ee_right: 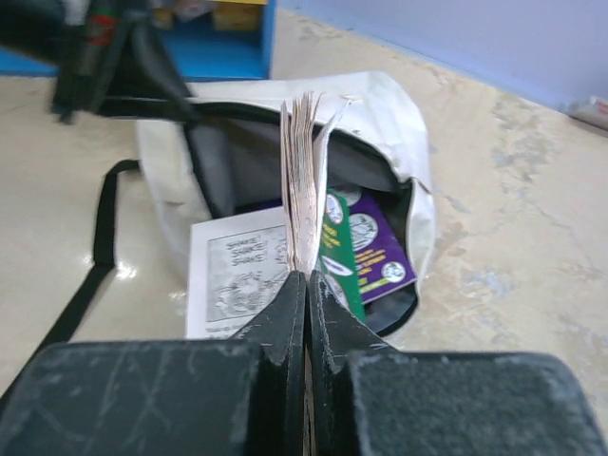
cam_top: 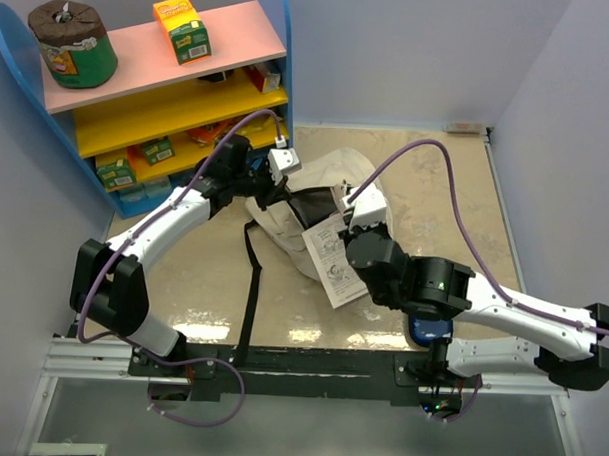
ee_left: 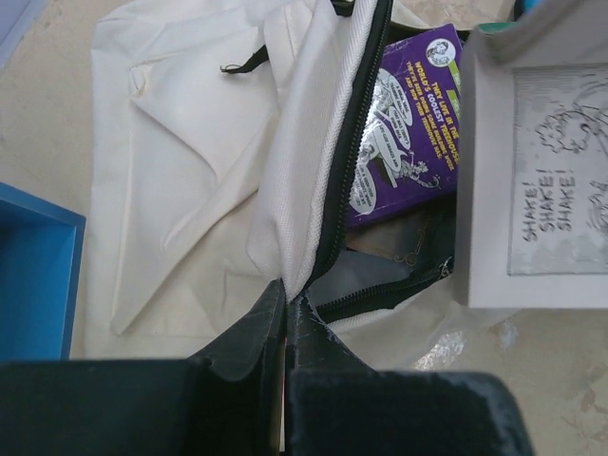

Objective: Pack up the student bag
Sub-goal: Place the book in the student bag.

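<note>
The student bag [cam_top: 331, 179], cream fabric with black zipper trim, lies open in the middle of the table. My left gripper [ee_left: 285, 294] is shut on the bag's cream zippered edge [ee_left: 309, 152] and holds the mouth open. A purple book [ee_left: 408, 123] lies inside the bag. My right gripper [ee_right: 308, 285] is shut on an open book [ee_right: 302, 180] with a comic page [cam_top: 333, 259] hanging down, held at the bag's mouth. The purple book also shows in the right wrist view [ee_right: 375, 252].
A black strap [cam_top: 250, 286] trails from the bag toward the near edge. A blue shelf unit [cam_top: 159, 93] with pink and yellow shelves stands at the back left, holding boxes and a round tin [cam_top: 73, 45].
</note>
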You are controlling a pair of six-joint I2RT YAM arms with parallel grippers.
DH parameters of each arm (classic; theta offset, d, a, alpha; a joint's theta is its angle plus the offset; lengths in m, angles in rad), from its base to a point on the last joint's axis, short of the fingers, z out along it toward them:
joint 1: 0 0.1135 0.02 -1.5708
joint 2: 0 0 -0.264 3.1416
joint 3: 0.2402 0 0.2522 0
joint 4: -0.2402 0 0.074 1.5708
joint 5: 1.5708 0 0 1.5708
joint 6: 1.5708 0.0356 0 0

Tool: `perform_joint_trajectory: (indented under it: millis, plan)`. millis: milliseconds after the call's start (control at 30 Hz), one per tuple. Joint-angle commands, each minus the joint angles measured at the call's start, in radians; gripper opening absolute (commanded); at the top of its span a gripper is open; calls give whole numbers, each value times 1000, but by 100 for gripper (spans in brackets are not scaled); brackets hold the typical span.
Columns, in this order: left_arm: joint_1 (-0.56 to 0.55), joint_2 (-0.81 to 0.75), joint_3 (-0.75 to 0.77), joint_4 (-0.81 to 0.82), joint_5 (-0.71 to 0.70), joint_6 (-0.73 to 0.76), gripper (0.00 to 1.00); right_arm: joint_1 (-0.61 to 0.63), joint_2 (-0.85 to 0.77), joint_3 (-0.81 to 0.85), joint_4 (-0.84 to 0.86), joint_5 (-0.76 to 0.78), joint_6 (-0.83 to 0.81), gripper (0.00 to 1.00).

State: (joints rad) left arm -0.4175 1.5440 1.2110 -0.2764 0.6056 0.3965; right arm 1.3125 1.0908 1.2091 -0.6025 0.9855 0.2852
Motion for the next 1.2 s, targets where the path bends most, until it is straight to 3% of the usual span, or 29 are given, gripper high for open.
perform_joint_trajectory:
  millis: [0,300,433,567,667,900,1067,1100,1133,1167]
  plan:
    - [28,-64,-16,-53,48,33,0,-110,-42,-45,182,-13,-147,0]
    - [28,-91,-10,-96,97,28,0,-280,21,-270,429,-71,-248,0]
    - [26,-97,-5,-101,95,24,0,-320,61,-301,446,-162,-227,0]
    - [26,-93,4,-87,114,-10,0,-320,150,-270,383,-276,-120,0]
    - [26,-82,16,-84,129,-22,0,-317,187,-299,432,-329,-81,0]
    - [26,-90,42,-113,163,-12,0,-315,351,-264,549,-376,-93,0]
    - [28,-105,42,-104,192,-30,0,-317,442,-206,537,-381,-49,0]
    - [28,-105,42,-103,197,-31,0,-315,439,-206,529,-364,-29,1]
    - [28,-108,41,-101,200,-31,0,-317,428,-218,526,-354,12,10]
    - [28,-111,38,-99,203,-30,0,-315,414,-221,509,-328,35,28]
